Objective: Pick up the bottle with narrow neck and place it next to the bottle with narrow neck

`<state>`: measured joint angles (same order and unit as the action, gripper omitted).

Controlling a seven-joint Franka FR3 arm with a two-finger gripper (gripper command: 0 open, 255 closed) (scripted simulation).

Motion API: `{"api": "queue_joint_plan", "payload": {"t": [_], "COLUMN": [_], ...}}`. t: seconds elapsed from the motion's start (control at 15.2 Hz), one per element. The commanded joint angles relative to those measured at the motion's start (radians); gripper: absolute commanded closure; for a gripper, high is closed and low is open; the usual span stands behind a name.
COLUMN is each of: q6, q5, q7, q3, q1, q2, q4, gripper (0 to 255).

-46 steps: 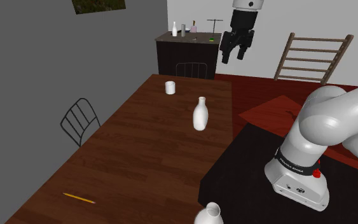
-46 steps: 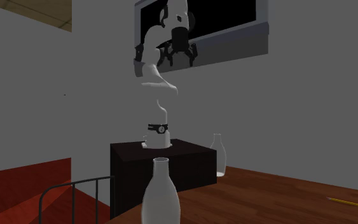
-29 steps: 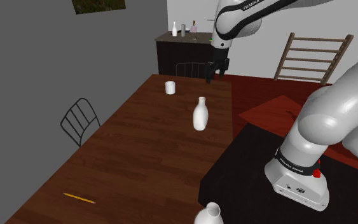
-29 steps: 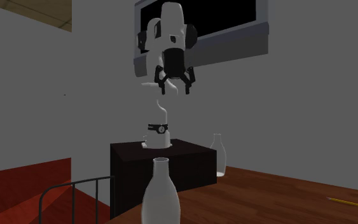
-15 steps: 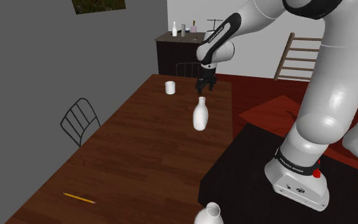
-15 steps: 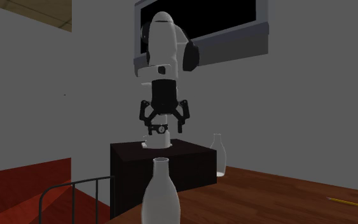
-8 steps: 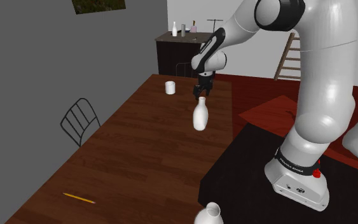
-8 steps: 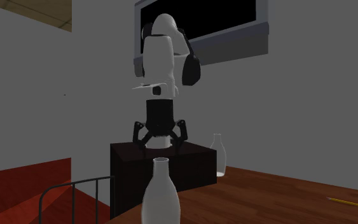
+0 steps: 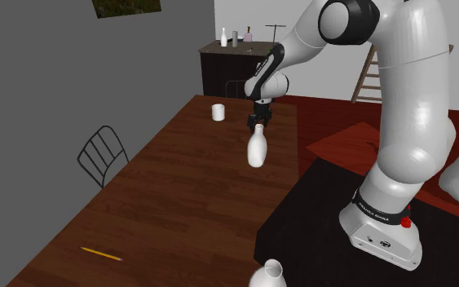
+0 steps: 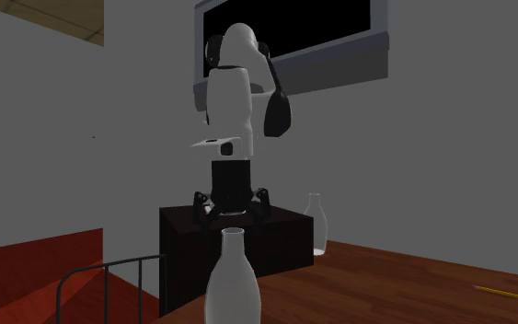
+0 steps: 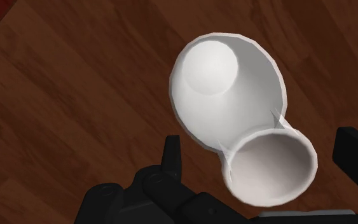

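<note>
Bottle (image 9: 256, 150), white w/ narrow neck, stands upright on the wood worktop (image 9: 178, 204), near a small white cup (image 9: 218, 112). My end effector (image 9: 258, 121) hangs right at its mouth, fingers spread either side of the neck, not touching.

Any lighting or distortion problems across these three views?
Shoulder view: even, bright light on the mid-table bottle and table. Second exterior view: dim, that bottle reads grey. Wrist view: steep foreshortening, its mouth looks nearly as wide as its body.
</note>
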<state>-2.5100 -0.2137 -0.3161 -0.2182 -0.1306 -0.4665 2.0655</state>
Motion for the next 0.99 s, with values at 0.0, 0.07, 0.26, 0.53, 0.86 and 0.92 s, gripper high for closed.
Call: {"api": "queue_joint_plan", "payload": {"t": [0.0,0.07,0.26,0.53,0.86,0.92], "q6": [-0.001,-0.001,-0.001,-0.001,-0.001,-0.001], "q5": [0.000,0.000,0.000,0.000,0.000,0.000], "q7": [0.000,0.000,0.000,0.000,0.000,0.000], "q3": [0.000,0.000,0.000,0.000,0.000,0.000], "q1": [0.000,0.000,0.000,0.000,0.000,0.000], "q2": [-0.001,-0.001,-0.001,0.000,-0.001,-0.001], "q4": [0.000,0.000,0.000,0.000,0.000,0.000], "gripper": [0,0,0,255,255,255]}}
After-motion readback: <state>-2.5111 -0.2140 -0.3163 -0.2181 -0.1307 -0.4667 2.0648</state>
